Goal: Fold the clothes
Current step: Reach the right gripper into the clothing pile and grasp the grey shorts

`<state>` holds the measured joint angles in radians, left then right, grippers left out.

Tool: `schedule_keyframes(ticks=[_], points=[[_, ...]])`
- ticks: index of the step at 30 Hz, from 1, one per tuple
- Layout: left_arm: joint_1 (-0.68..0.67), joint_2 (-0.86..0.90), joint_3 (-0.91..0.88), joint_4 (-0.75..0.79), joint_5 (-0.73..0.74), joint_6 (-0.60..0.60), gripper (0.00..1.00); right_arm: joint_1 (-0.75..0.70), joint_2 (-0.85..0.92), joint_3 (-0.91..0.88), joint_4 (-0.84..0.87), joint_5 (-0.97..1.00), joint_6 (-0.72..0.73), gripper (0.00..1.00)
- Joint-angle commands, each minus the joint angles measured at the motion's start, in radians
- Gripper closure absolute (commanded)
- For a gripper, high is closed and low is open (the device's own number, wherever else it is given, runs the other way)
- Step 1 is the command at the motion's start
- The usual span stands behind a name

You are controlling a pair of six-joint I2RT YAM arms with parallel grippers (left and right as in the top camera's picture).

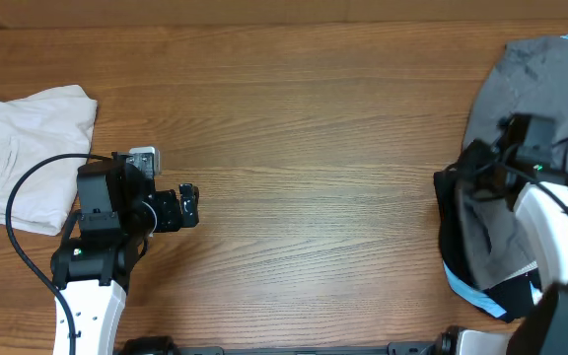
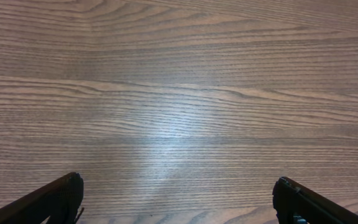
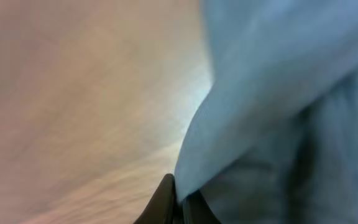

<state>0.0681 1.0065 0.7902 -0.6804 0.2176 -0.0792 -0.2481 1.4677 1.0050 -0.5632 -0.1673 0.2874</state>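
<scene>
Well, left gripper [image 1: 189,205]: jaws spread wide w/ nothing btwn them; sits over bare wood, left of ctr, pointing twd the table's middle.
Left wrist cam: the two dark fingertips [image 2: 67,196] show only at the btm corners, well apart; nothing but wood grain and a pale glare patch btwn them.
Right gripper [image 1: 513,140]: raised above the clothes pile at the table's right edge, jaws clamped together.
Right wrist cam: v. blurred; a fold of grey cloth runs down to the dark tips at btm ctr and looks pinched there, tho the blur makes that hard to confirm.
Grey garment [image 1: 531,79]: crumpled heap, far right, top layer of the pile; fills the right half of the right wrist cam.
Black garment [image 1: 448,222]: along the pile's left edge and btm, partly under the grey.
Light-blue garment [image 1: 464,288]: thin strip at the pile's btm-left, touching the black one; another blue bit at the top-right corner.
Cream-white garment [image 1: 18,148]: far left edge, lying fairly flat w/ soft creases, just beside the left arm, well apart from the pile.
Table [image 1: 314,108]: brown wood, grain running left-right.
Cable [image 1: 13,212]: black loop from the left arm, crossing the cream-white garment's edge.
</scene>
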Motion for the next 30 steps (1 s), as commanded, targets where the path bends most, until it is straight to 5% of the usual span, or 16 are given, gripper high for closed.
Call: schedule_keyframes(ticks=[1, 5, 9, 14, 21, 23, 24, 25, 30], points=[[0.004, 0.003, 0.026, 0.004, 0.020, -0.015, 0.00, 0.015, -0.117, 0.214, -0.093, -0.135, -0.003, 0.96], [0.004, 0.003, 0.026, 0.004, 0.021, -0.015, 0.00, 0.232, -0.129, 0.324, -0.332, -0.209, -0.057, 0.96], [0.004, 0.003, 0.026, 0.004, 0.020, -0.015, 0.00, 0.439, -0.089, 0.324, -0.320, -0.185, -0.058, 0.96], [0.004, 0.003, 0.026, 0.004, 0.021, -0.015, 0.00, 0.609, 0.019, 0.324, -0.166, -0.182, -0.051, 0.96], [0.003, 0.003, 0.026, 0.006, 0.021, -0.015, 0.00, 0.720, 0.217, 0.324, 0.269, -0.182, -0.051, 0.92], [0.003, 0.003, 0.026, 0.006, 0.021, -0.015, 0.00, 0.726, 0.268, 0.324, 0.375, -0.182, -0.051, 0.63], [0.003, 0.003, 0.026, 0.006, 0.021, -0.016, 0.00, 0.726, 0.279, 0.324, 0.388, -0.182, -0.052, 0.40], [0.003, 0.003, 0.026, 0.006, 0.030, -0.016, 0.00, 0.719, 0.283, 0.324, 0.378, -0.182, -0.053, 0.04], [0.003, 0.003, 0.026, 0.008, 0.084, -0.026, 0.00, 0.638, 0.250, 0.324, 0.234, -0.128, -0.051, 0.00]])
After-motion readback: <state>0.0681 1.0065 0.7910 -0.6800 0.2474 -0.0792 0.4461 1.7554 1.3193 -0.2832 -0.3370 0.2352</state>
